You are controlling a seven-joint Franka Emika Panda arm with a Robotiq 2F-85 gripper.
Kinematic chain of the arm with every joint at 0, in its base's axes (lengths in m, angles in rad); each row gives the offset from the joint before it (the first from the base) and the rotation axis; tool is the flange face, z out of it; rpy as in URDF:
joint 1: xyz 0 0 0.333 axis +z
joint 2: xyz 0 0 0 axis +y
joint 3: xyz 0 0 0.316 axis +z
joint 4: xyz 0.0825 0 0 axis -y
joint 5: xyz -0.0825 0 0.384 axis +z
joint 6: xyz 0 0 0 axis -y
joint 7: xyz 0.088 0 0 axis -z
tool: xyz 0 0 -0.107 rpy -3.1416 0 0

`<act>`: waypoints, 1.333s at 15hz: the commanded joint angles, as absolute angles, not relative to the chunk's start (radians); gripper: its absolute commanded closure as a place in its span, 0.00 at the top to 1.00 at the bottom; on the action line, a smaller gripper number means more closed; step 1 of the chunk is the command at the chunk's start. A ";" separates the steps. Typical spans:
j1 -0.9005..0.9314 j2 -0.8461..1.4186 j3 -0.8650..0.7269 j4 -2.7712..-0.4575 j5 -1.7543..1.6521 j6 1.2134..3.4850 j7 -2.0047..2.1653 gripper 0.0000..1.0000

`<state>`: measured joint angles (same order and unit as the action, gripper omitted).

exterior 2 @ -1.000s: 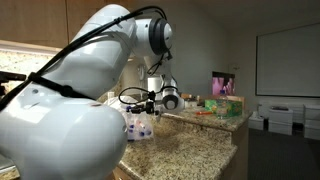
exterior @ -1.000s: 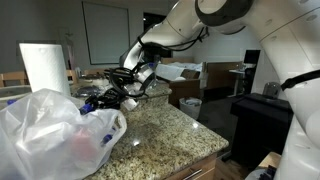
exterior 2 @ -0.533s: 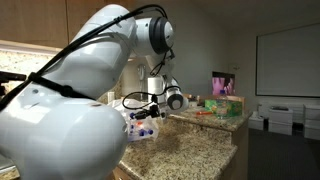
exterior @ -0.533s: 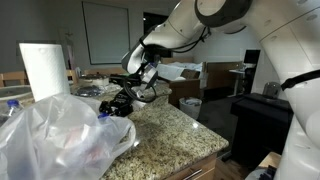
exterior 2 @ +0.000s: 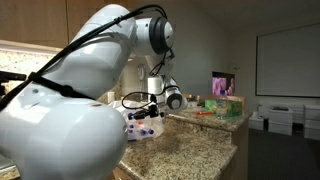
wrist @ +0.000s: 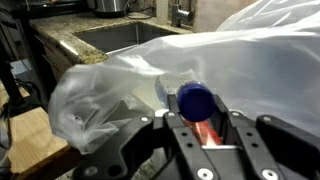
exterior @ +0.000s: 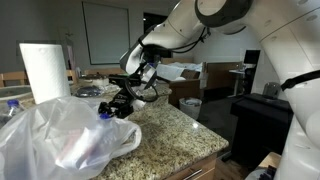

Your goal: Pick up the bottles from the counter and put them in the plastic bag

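Even indoor light is spreading softly throughout. In the wrist view the plastic bag (wrist: 235, 50) is glaring white, while the near pincer (wrist: 207, 128) is blurring; the counter (exterior: 170, 130) is gleaming faintly.

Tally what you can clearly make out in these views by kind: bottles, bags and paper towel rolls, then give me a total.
Blue-capped bottles: 2, one gripped between the fingers
Plastic bag: 1
Paper towel roll: 1
Total: 4

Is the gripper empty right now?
No, the gripper is shut on a bottle with a blue cap, inside the plastic bag.
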<state>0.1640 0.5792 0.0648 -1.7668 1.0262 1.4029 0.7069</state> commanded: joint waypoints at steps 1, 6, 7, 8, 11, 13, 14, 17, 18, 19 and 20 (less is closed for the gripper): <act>0.167 0.588 0.089 -1.762 1.068 1.338 0.700 0.10; 0.182 0.589 0.094 -1.760 1.086 1.312 0.702 0.10; 0.183 0.590 0.093 -1.759 1.085 1.310 0.702 0.10; 0.184 0.589 0.092 -1.758 1.083 1.309 0.702 0.60; 0.185 0.590 0.088 -1.756 1.076 1.312 0.704 0.73; 0.186 0.591 0.087 -1.755 1.074 1.313 0.706 0.85; 0.187 0.591 0.087 -1.755 1.073 1.313 0.707 0.91; 0.187 0.589 0.086 -1.752 1.071 1.314 0.707 1.00; 0.184 0.588 0.084 -1.751 1.070 1.313 0.707 1.00; 0.181 0.582 0.078 -1.749 1.061 1.313 0.705 1.00; 0.177 0.578 0.074 -1.746 1.057 1.309 0.704 1.00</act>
